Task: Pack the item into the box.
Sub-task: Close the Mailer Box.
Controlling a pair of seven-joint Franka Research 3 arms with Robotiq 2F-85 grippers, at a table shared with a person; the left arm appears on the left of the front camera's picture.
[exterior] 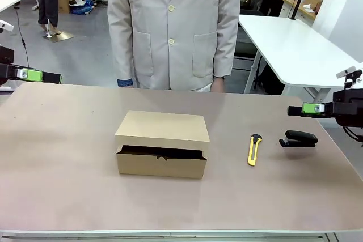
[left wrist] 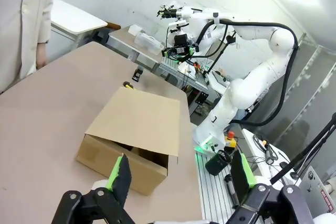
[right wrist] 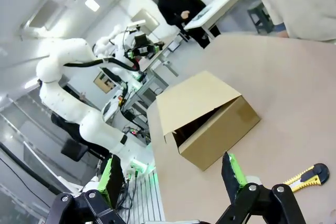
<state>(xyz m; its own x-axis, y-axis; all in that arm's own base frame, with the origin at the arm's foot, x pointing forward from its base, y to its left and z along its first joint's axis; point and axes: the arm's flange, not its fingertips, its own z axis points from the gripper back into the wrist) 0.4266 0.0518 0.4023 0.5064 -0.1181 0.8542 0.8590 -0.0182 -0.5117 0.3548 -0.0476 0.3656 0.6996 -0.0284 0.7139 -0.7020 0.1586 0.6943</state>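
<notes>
The box (exterior: pixel 161 143) stands mid-table, a brown cardboard carton with its lid flap lowered and a dark slit left along the front. The item is hidden; I cannot make out anything in the slit. My left gripper (exterior: pixel 39 76) hovers open above the table's far left edge, well away from the box. In the left wrist view, the left gripper (left wrist: pixel 181 174) has its fingers spread wide with nothing between them, and the box (left wrist: pixel 136 129) lies beyond. My right gripper (exterior: pixel 306 109) hangs open at the right edge, with the box (right wrist: pixel 205 116) ahead of its empty jaws (right wrist: pixel 172 174).
A yellow utility knife (exterior: pixel 254 149) lies right of the box, and a black stapler (exterior: pixel 299 138) sits under the right gripper. A person in a beige coat (exterior: pixel 173 26) stands at the far edge, arms down. There is bare tabletop (exterior: pixel 62 157) left of and in front of the box.
</notes>
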